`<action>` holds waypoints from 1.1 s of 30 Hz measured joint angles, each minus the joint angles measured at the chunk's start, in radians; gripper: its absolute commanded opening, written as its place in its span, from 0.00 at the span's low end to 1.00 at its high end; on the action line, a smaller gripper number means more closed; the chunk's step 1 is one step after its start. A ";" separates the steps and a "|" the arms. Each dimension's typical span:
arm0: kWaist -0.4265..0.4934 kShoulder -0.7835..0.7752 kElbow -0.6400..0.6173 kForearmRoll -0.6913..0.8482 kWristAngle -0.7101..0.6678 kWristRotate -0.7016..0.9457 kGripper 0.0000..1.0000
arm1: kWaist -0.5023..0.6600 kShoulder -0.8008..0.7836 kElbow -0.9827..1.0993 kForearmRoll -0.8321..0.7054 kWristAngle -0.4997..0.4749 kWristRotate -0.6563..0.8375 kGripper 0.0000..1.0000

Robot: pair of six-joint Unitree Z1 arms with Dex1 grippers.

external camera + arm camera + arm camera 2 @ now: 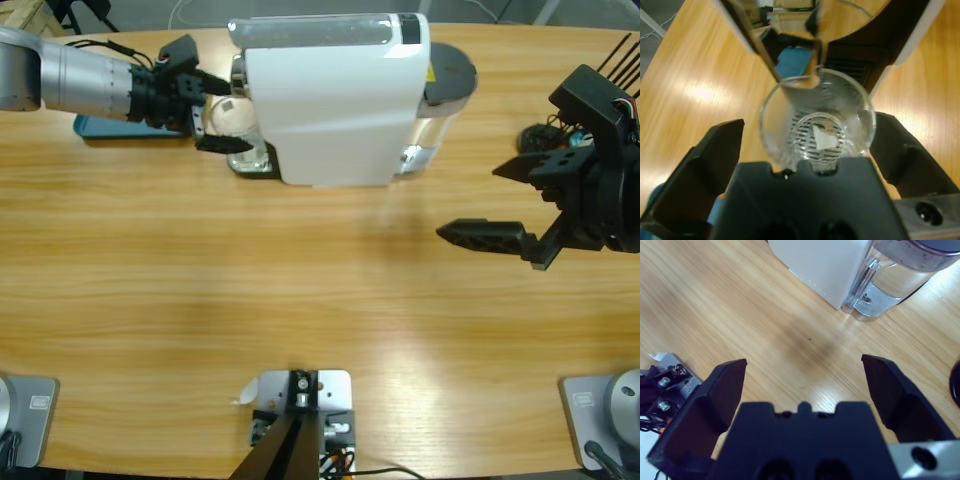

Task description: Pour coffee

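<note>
At upper left of the high view, the left gripper (pixel 218 120) reaches in from the left edge to the front of the white box-shaped coffee machine (pixel 335 98), its black jaws spread on either side of a clear glass tumbler (pixel 232 128) that stands on the machine's drip grate. Through the left wrist view the tumbler (pixel 817 122) sits between the open jaws under the spout; whether they touch the glass cannot be told. No coffee clearly shows at its bottom. Over at the right edge, the right gripper (pixel 500 205) hangs above bare wooden table (pixel 300 300), jaws wide apart and holding nothing, with the machine's transparent water tank (pixel 895 287) ahead of it.
</note>
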State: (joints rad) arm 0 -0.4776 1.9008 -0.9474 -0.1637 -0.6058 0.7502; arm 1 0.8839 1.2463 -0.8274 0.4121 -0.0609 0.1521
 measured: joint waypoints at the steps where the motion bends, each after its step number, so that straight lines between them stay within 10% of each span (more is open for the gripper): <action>1: 0.009 -0.011 0.000 0.000 0.000 -0.002 1.00 | 0.000 0.000 0.000 0.001 0.000 0.000 1.00; 5: 0.059 -0.108 0.016 0.000 0.001 -0.048 1.00 | 0.000 -0.001 -0.009 0.006 -0.005 0.005 0.77; 17: 0.000 -0.418 0.284 0.000 0.041 -0.170 1.00 | -0.205 0.021 -0.161 0.014 0.059 0.093 0.87; 33: 0.037 -0.422 0.215 -0.008 0.262 -0.557 0.96 | -0.205 0.009 -0.089 0.014 0.072 0.095 0.91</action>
State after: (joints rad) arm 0 -0.4410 1.4785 -0.7320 -0.1720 -0.3434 0.1932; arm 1 0.6787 1.2550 -0.9168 0.4266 0.0108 0.2467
